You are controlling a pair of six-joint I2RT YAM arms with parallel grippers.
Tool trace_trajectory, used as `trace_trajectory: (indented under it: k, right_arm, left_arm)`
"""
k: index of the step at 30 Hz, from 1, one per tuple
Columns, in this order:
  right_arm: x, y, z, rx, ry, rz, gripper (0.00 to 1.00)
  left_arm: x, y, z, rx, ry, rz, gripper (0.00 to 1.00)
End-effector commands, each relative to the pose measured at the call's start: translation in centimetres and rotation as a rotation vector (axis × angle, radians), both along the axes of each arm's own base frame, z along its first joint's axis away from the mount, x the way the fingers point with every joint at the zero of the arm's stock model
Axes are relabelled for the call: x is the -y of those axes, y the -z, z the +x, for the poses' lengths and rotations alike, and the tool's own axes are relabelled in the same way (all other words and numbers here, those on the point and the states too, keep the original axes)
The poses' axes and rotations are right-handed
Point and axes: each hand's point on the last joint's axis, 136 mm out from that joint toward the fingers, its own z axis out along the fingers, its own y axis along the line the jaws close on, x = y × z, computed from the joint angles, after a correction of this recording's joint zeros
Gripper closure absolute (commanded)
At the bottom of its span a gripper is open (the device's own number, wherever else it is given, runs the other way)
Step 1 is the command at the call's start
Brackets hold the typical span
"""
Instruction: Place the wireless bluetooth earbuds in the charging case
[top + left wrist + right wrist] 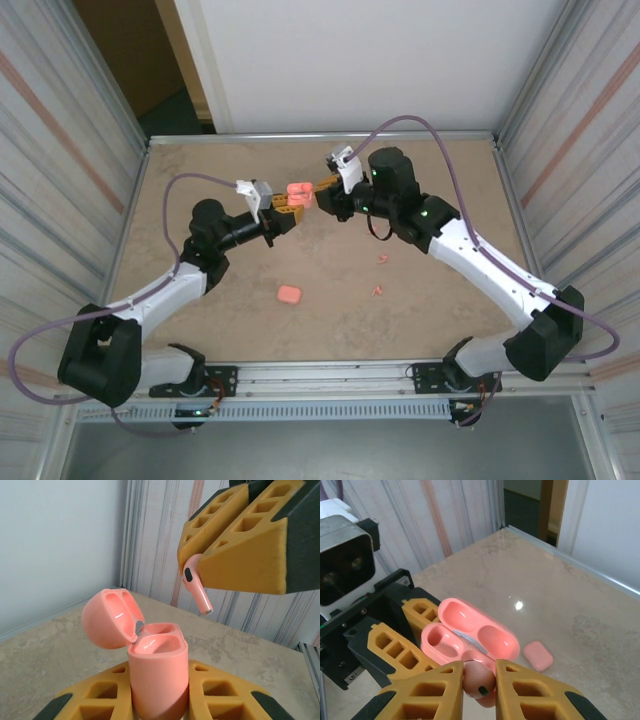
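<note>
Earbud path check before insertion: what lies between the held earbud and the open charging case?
Nothing: the left wrist view shows a bare gap between earbud and charging case.

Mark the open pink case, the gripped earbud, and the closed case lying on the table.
Open salmon-pink plastic charging case (159, 677): left wrist view, front of body.
Small salmon-pink stemmed plastic earbud (199, 594): left wrist view, mid-stem.
Closed rounded-square pink plastic case (538, 656): right wrist view, top face.

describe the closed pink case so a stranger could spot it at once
On the beige table, look at the middle, slightly toward the left arm. The closed pink case lies flat there alone. Unlike the open case held up in the left fingers, its lid is shut.
</note>
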Motion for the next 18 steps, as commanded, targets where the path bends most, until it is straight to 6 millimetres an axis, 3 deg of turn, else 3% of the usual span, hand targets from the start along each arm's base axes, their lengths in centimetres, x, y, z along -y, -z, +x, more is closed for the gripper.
trace_trajectory:
  k: [1,9,18]
  right_arm:
    - [-0.6,-2.5,0.1,0.095,0.006,0.022,0.80]
    - [-2.4,-3.4,0.3,0.122,-0.016,0.048,0.79]
    - [-3.0,-2.8,0.7,0.113,-0.020,0.037,0.79]
  left_arm:
    - [0.0,-2.2,-0.2,0.061,0.012,-0.032,1.00]
    - [-0.1,-2.3,-0.4,0.065,0.013,-0.034,1.00]
    - [-0.2,-2.3,-0.5,0.067,0.013,-0.033,1.00]
